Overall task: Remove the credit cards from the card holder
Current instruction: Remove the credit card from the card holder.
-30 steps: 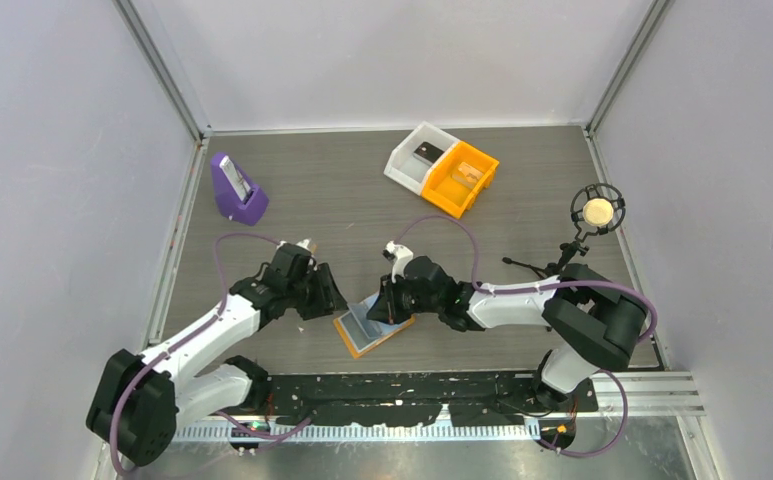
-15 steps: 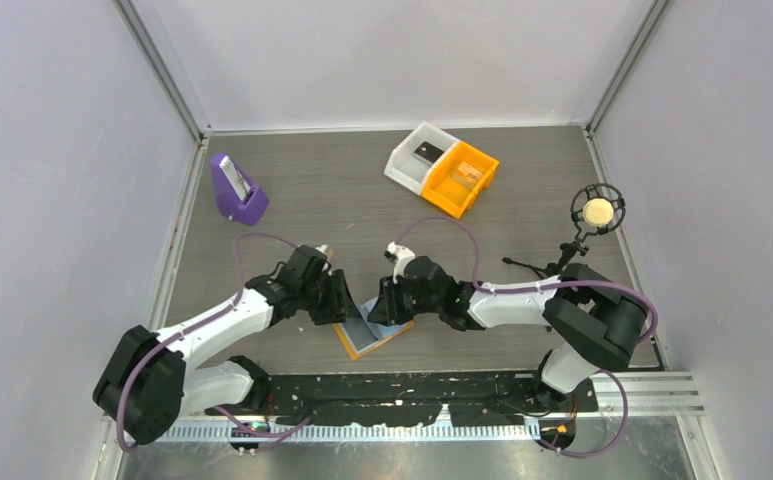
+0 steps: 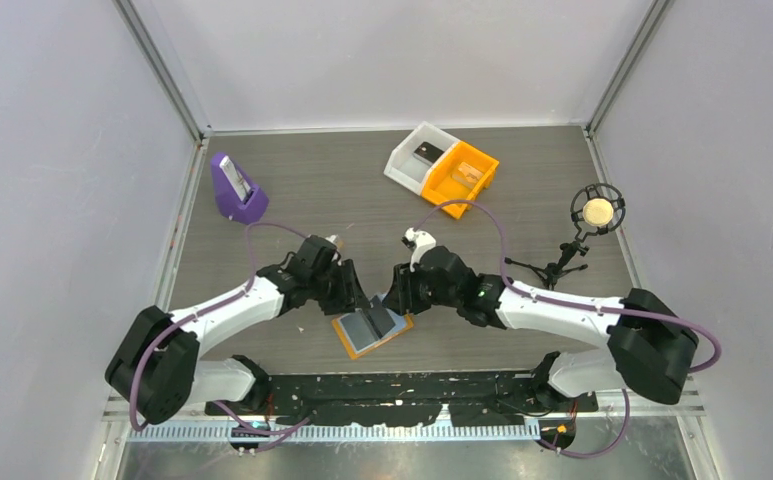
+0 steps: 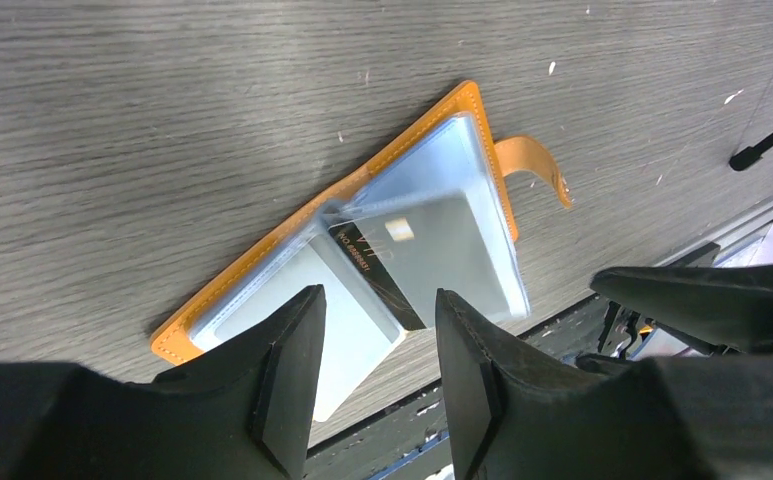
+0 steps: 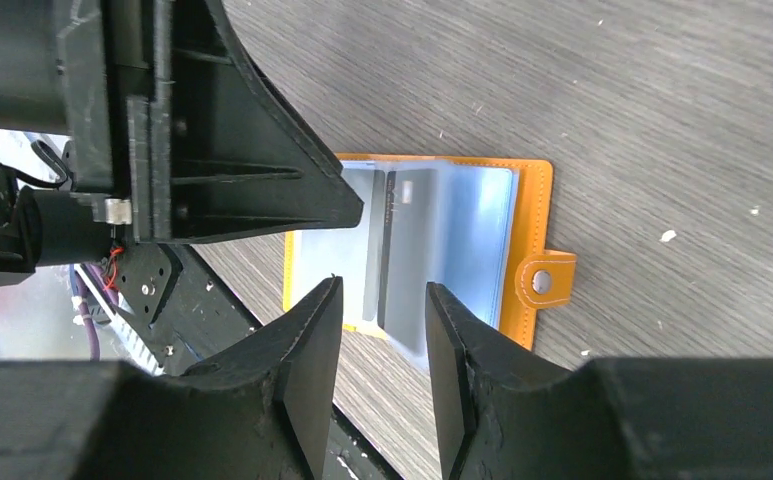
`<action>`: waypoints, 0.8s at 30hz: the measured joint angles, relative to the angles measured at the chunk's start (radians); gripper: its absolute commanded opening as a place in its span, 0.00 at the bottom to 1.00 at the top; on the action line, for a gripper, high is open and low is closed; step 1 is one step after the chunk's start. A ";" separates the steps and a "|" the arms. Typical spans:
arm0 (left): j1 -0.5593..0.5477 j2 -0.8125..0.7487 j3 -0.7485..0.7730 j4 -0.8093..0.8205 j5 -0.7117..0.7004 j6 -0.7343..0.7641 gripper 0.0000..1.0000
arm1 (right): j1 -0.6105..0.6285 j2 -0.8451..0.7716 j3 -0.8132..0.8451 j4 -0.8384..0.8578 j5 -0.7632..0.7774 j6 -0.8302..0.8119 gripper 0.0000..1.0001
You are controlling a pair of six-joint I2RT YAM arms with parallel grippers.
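A dark card (image 4: 377,262) in the open card holder (image 4: 432,165) bears small pale print along one edge. The print is too small and blurred to read in full.

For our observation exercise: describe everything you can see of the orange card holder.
The card holder lies opened like a book on the grey wood-grain table, near its front edge. Orange stitched leather-like cover, clear bluish plastic sleeves inside; one leaf stands partly raised, showing a dark card. A strap tab with a stud juts from one side. Nothing grips it.
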 measured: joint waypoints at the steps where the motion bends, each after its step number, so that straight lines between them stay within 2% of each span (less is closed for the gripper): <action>1: 0.000 0.004 0.003 0.003 0.000 0.000 0.47 | -0.001 -0.014 0.008 -0.018 0.007 -0.005 0.42; 10: -0.001 -0.024 0.007 0.014 -0.028 -0.015 0.47 | -0.003 -0.024 0.047 -0.086 -0.007 -0.029 0.38; 24: -0.001 -0.078 -0.146 0.150 -0.042 -0.105 0.48 | -0.031 0.175 0.058 -0.036 -0.089 -0.028 0.37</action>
